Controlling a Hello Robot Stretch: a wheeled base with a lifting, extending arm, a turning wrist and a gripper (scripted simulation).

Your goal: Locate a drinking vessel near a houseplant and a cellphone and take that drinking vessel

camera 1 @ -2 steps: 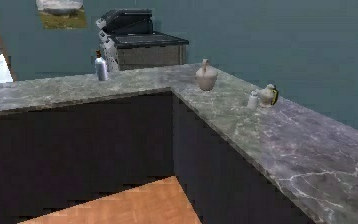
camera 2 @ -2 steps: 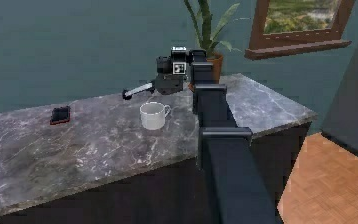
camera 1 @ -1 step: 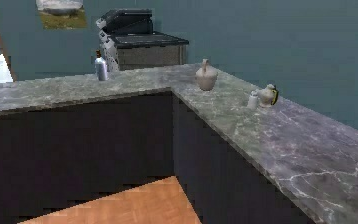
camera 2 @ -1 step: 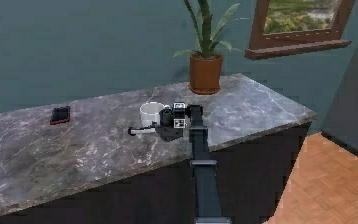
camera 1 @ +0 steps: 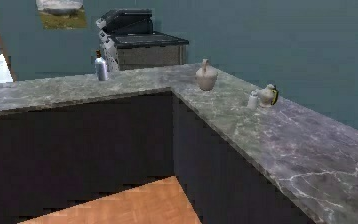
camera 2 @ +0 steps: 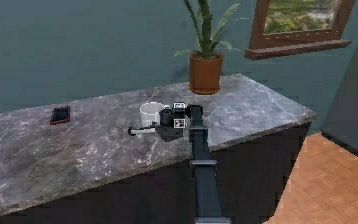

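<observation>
The marble counter (camera 2: 47,150) carried everything, with the houseplant (camera 2: 205,68) at its back edge as marker. The arm (camera 2: 201,170) pointed toward the plant from the near side, and a swing toward the arm side view's right could have struck the pot. The white mug (camera 2: 150,110) stood on the counter near the plant, left of it and closer to the front edge. The gripper (camera 2: 137,131) sat at the mug's side toward the plant. Its finger spread, and whether it held anything, could not be told. A glancing touch might have slid or tipped the mug. The cellphone (camera 2: 60,115) lay well left of the plant, likely safe.
</observation>
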